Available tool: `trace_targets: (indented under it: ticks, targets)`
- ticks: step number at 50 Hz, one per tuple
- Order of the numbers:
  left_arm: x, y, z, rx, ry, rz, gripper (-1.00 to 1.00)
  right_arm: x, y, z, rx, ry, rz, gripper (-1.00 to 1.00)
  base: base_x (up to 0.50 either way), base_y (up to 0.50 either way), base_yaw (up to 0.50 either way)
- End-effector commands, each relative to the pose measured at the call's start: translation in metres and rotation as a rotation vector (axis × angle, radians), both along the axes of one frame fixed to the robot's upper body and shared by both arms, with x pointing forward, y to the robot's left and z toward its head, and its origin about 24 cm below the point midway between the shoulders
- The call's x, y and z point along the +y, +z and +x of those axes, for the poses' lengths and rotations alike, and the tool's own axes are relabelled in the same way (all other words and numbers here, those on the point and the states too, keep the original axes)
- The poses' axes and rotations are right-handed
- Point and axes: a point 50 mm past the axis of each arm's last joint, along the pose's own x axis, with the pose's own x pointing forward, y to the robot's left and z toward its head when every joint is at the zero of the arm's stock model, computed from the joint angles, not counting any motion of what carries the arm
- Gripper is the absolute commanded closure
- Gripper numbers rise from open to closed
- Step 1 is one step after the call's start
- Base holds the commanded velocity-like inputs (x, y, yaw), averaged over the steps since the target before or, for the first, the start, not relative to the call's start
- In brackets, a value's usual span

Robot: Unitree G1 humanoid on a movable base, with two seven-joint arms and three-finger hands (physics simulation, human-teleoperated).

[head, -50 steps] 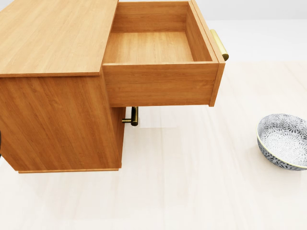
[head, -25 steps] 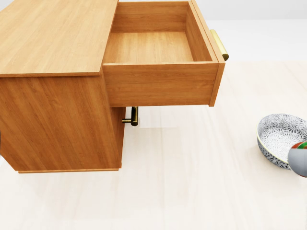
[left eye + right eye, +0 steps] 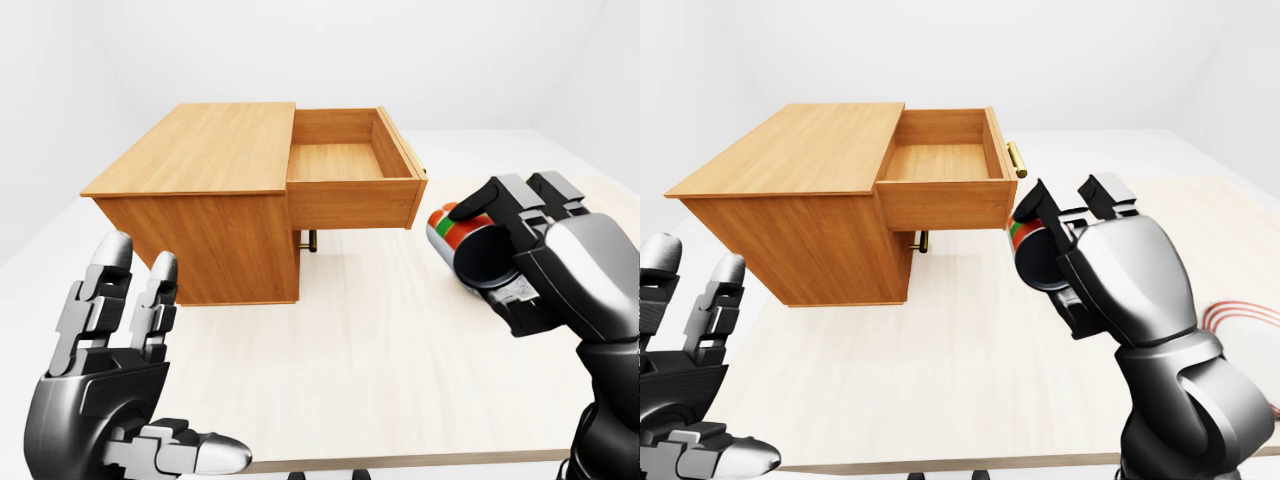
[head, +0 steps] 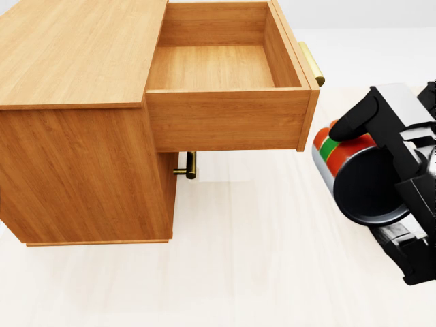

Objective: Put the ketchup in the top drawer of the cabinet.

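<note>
Ketchup [image 4: 338, 158] sits in the right hand [image 4: 392, 197], fingers wrapped round its body, red-and-green end tilted toward the cabinet [image 3: 205, 200]. Bottle is held in the air just right of the top drawer [image 4: 225, 82] in the head view, level with the drawer's outer corner and clear of the surface [image 3: 400, 360]. Drawer is pulled fully out of the cabinet, inside bare wood, brass handle [image 4: 312, 63] on its right-hand face. A second brass handle [image 4: 189, 165] shows under the drawer, on the cabinet's lower face. Drawer's near wall and right corner stand between the bottle and the drawer's inside. Left hand [image 3: 115, 395] hangs low, below and left of the cabinet in the left-eye view, fingers spread wide, holding nothing. Curved red-and-white edge [image 3: 1240, 315] lies on the surface well right of the cabinet in the right-eye view, mostly cut off by the picture's right edge; cannot tell what it is.
</note>
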Motion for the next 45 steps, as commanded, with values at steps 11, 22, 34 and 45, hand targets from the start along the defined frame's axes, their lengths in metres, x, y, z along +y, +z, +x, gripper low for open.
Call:
trace_targets:
  ticks: [11,22,34,45]
  targets:
    - [0.001,0.001,0.0,-0.002,0.001,-0.003,-1.0,0.013,0.008,-0.013,-0.125,-0.081,0.048,1.0,0.0,0.0,0.0]
    - [0.001,0.001,0.001,-0.001,0.002,-0.003,-1.0,0.015,0.011,-0.012,-0.141,-0.086,0.029,1.0,0.0,0.0,0.0]
    - [-0.001,0.0,-0.001,-0.002,-0.003,0.001,-1.0,0.029,0.049,0.011,-0.3,-0.153,-0.196,1.0,0.0,0.0,0.0]
    - [0.0,0.0,0.0,-0.002,-0.002,0.0,-1.0,0.048,0.086,0.039,-0.347,-0.08,-0.358,1.0,0.0,0.0,0.0]
